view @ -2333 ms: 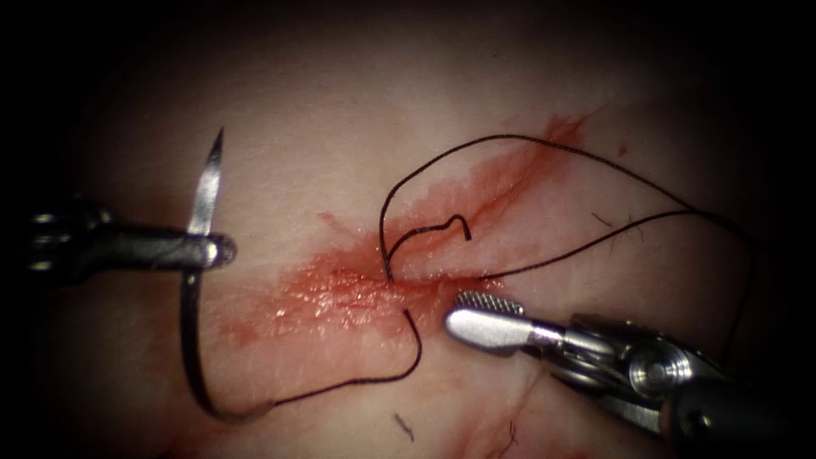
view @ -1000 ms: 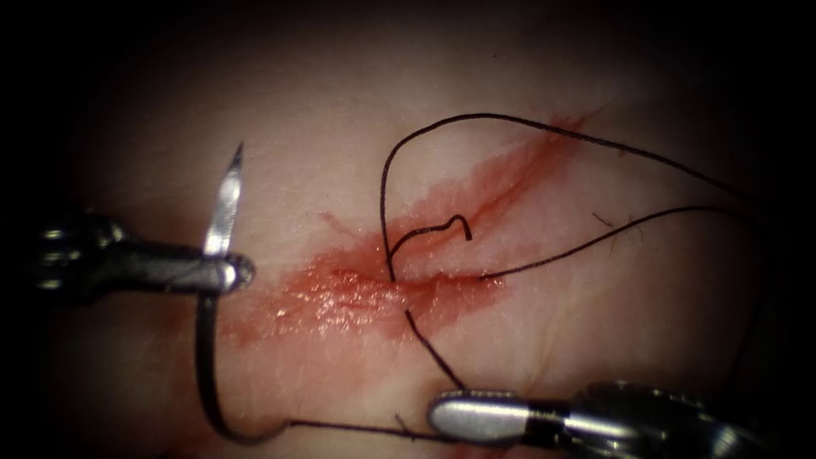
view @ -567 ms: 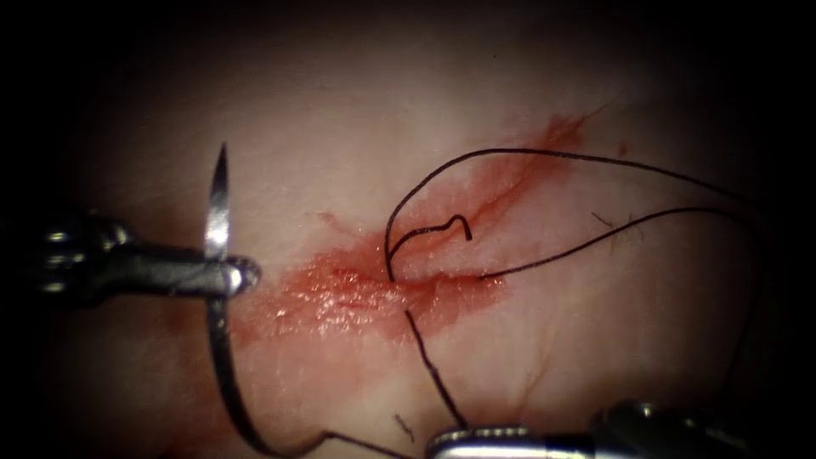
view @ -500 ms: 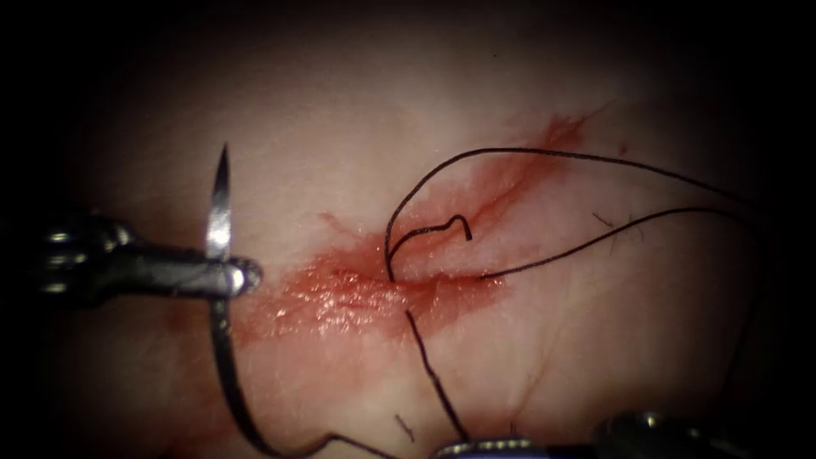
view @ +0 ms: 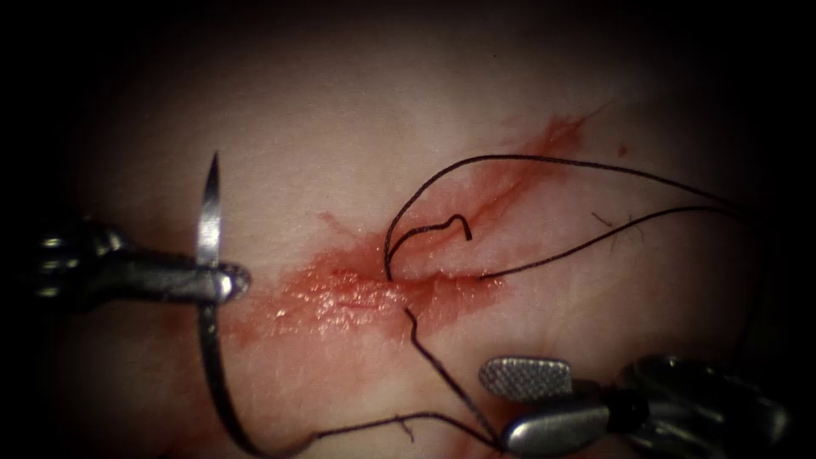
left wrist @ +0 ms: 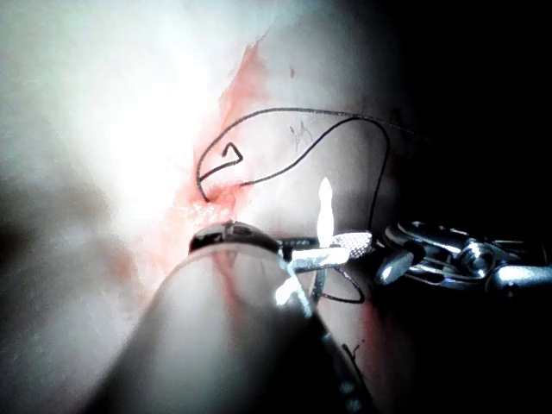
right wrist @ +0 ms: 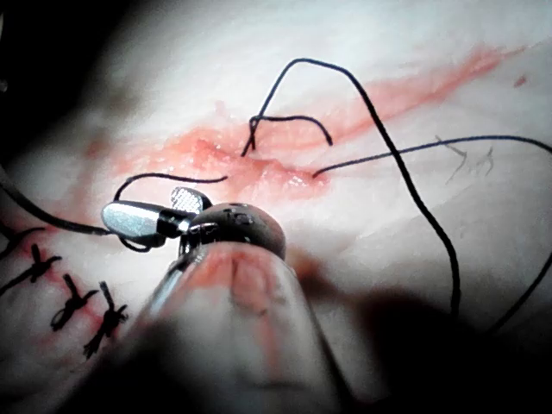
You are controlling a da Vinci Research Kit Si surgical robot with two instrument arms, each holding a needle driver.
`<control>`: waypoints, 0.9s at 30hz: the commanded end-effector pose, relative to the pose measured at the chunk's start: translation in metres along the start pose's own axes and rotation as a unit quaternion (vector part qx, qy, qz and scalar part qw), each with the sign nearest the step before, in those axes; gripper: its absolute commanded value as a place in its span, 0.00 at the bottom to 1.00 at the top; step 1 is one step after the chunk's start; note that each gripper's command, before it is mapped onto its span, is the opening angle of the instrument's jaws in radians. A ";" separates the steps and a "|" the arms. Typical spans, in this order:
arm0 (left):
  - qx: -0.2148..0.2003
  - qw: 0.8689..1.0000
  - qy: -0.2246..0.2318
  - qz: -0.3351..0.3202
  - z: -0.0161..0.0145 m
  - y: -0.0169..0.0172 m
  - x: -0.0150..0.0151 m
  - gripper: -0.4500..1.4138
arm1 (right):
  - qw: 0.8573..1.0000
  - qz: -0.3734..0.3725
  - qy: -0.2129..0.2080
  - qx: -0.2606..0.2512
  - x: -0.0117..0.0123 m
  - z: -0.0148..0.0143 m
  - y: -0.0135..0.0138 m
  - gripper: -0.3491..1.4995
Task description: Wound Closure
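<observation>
Nearest, the right arm's steel tool, one ridged jaw face up, stood parted around the thin dark thread. Beyond, left of the glistening red cut, the left arm's smooth steel tool was clenched near the middle of the slim curved steel needle. The needle lay clear of the pale tissue, its long axis upright and its point aimed up.

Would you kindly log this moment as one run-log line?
left hand: shut on needle near its middle, needle out of tissue, left of cut | right hand: open, at thread | thread through cut
</observation>
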 end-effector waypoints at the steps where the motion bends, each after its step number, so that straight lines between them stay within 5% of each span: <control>1: 0.000 1.000 0.000 0.000 0.0005 -0.0006 0.0001 0.00 | 0.999 0.045 0.016 -0.010 0.0007 0.0004 0.0015 0.69; 3: 0.000 1.000 0.000 0.000 0.0005 -0.0006 0.0000 0.00 | 0.992 0.117 0.039 -0.021 0.0007 0.0002 0.0026 0.71; 6: 0.000 1.000 0.000 0.000 0.0005 -0.0006 0.0000 0.00 | 0.953 0.294 0.066 -0.022 0.0002 -0.0001 0.0038 0.60; 13: 0.000 1.000 0.000 0.002 0.0007 -0.0008 -0.0001 0.00 | 0.860 0.508 0.041 -0.015 -0.0031 0.0012 0.0047 0.52; 16: -0.001 1.000 -0.001 0.002 0.0007 -0.0008 -0.0001 0.00 | 0.858 0.513 0.034 -0.015 -0.0034 0.0024 0.0046 0.48; 18: -0.001 1.000 -0.001 0.002 0.0007 -0.0008 -0.0001 0.00 | 0.858 0.513 0.026 -0.014 -0.0032 0.0034 0.0046 0.60; 27: -0.001 1.000 -0.001 0.002 0.0008 -0.0009 -0.0002 0.00 | 0.868 0.493 0.056 -0.007 -0.0015 0.0055 0.0068 0.47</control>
